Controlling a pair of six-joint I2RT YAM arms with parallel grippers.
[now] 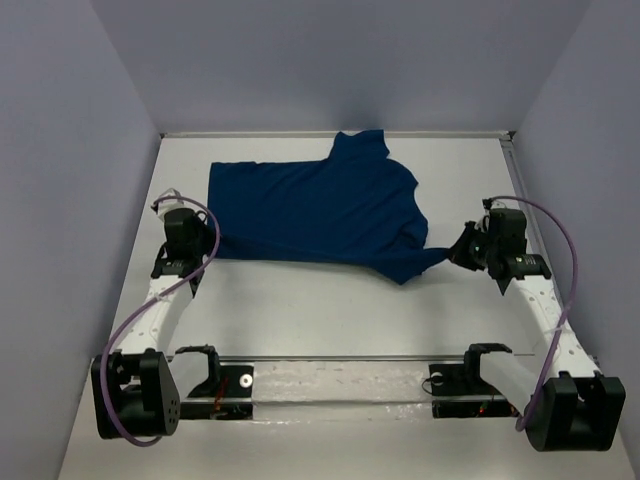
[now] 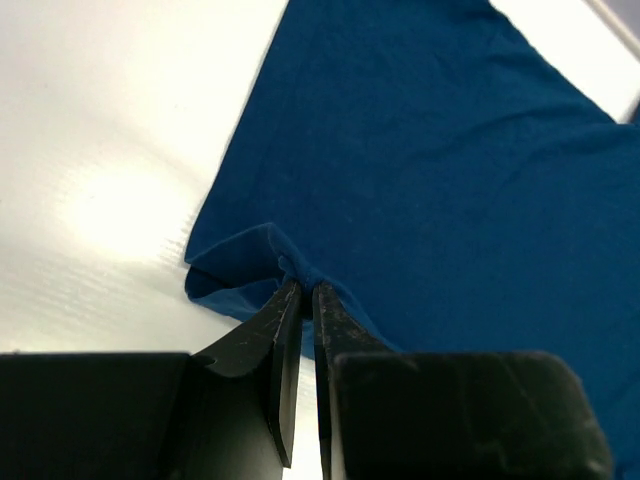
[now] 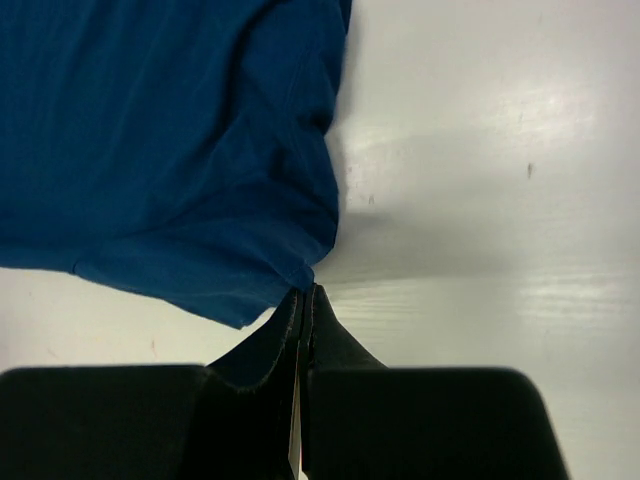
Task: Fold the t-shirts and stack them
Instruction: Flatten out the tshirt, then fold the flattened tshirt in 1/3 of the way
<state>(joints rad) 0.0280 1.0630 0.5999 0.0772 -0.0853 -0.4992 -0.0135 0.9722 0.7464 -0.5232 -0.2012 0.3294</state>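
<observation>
Shirt (image 1: 310, 215) lying spread on table (image 1: 330, 310); left gripper (image 2: 305, 290) pinching its hem corner, nearly closed; right gripper (image 3: 305, 292) clamping its sleeve tip, fingers pressed together.

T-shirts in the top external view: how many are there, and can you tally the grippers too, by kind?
T-shirts: 1, a dark blue t-shirt
Grippers: 2, the left gripper and the right gripper, each pinching the cloth's edge
Total: 3
</observation>
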